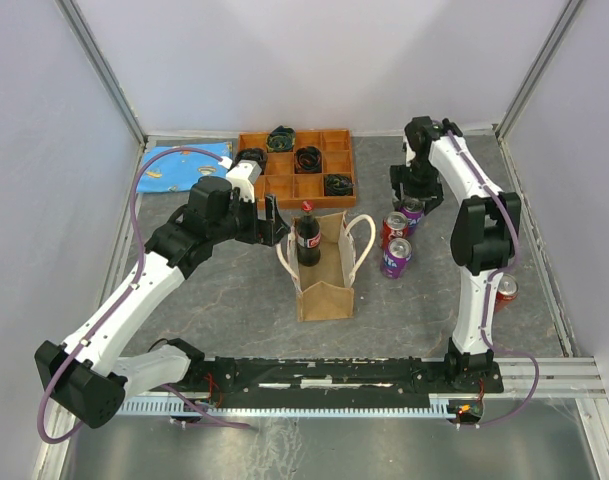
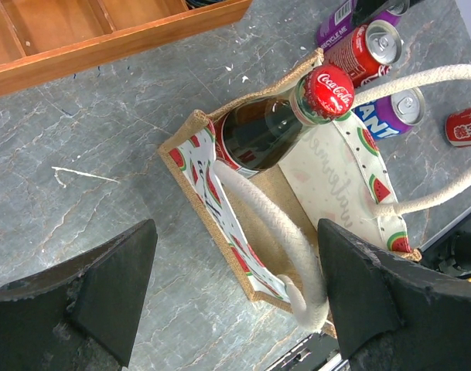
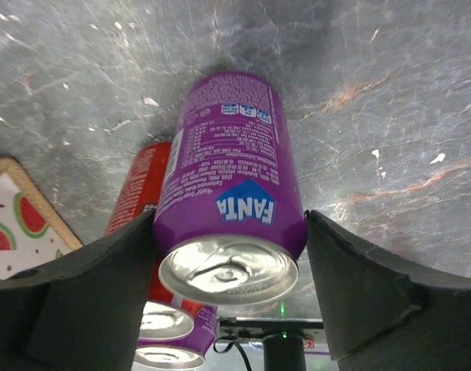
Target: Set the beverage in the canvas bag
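While the canvas bag (image 1: 326, 292) is standing upright nearest the bases, a Coke bottle (image 1: 308, 240) poking out of it, the left claw (image 2: 235, 228) is hovering wide open over it. Farther back on the table (image 3: 390, 93), the right claw (image 3: 230, 220) is opening around an upright purple Fanta can (image 3: 229, 170); the bag is waiting to its left, nearer in.

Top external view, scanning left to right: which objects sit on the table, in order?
Blue patterned cloth → canvas bag holding the cola bottle → cluster of three cans → lone red can.
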Robot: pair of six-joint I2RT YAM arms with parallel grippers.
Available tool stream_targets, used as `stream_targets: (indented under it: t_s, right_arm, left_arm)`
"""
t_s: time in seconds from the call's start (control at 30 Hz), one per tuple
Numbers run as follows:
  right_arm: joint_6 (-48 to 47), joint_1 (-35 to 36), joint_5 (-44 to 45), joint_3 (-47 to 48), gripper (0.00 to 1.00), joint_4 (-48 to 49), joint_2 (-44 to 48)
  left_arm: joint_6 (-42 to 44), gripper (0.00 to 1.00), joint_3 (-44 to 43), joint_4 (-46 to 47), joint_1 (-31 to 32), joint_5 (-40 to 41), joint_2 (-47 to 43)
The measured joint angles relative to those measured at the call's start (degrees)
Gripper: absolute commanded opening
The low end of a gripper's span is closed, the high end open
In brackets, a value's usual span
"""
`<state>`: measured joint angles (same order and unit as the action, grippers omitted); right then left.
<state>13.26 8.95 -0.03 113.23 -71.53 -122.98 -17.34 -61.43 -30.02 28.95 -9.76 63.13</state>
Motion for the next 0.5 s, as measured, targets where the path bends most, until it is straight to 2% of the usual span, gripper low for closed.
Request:
stream_targets:
  t_s: [0.17, 0.5]
  right_arm:
    - [-0.2, 0.04, -0.33, -3.5, 0.89, -0.13, -0.33]
    - [-0.04, 0.04, 0.07, -3.67, 0.8, -0.02, -0.31]
  left_arm:
    - [0.02, 0.9, 0.0, 0.09, 0.0, -0.48, 0.0]
    - [0.0, 0.9, 0.48, 0.09, 0.0, -0.9, -0.2]
